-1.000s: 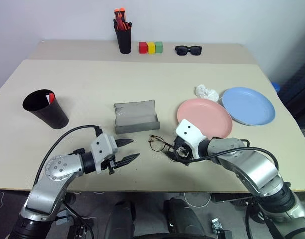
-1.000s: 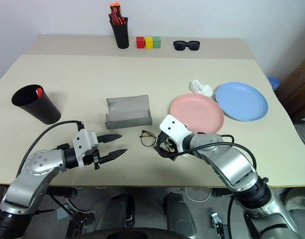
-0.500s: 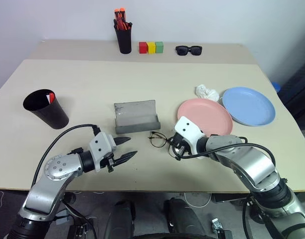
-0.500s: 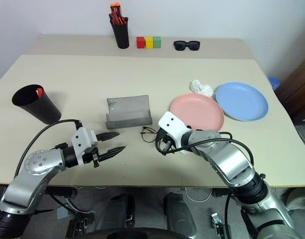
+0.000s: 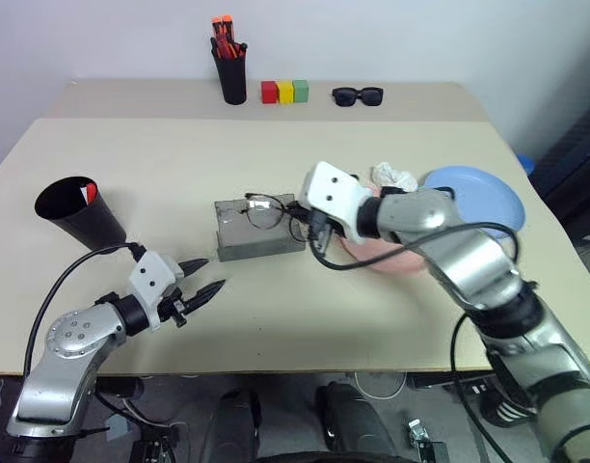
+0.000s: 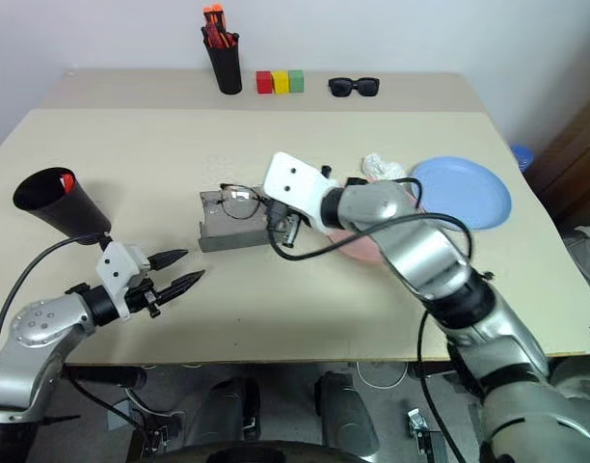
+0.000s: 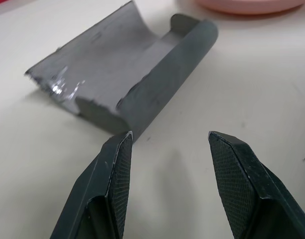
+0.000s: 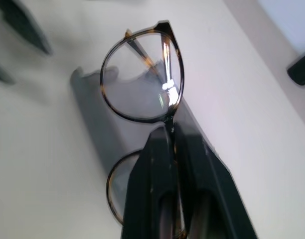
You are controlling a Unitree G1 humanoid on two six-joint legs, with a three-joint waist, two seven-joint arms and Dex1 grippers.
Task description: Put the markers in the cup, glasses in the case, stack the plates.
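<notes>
My right gripper [image 8: 171, 130] is shut on the bridge of the wire-framed glasses [image 5: 264, 209] and holds them in the air just over the open grey case [image 5: 259, 234]. Near the table's front left, my left gripper [image 5: 203, 277] stands open and empty, pointing at the case [image 7: 142, 84] from a short way off. The wide black cup [image 5: 78, 212] stands at the left with a red marker [image 5: 91, 193] poking up inside it. The pink plate [image 5: 396, 260] lies partly hidden behind my right arm, and the blue plate [image 5: 478, 191] lies beside it to the right.
At the back stand a tall pen cup [image 5: 231, 77] of orange markers, three coloured blocks [image 5: 282, 92] and black sunglasses [image 5: 358, 95]. A crumpled white tissue [image 5: 396, 177] lies by the plates.
My right gripper shut on the glasses on the table and raised them up and left over the case. My left gripper drew back to the left, away from the case.
</notes>
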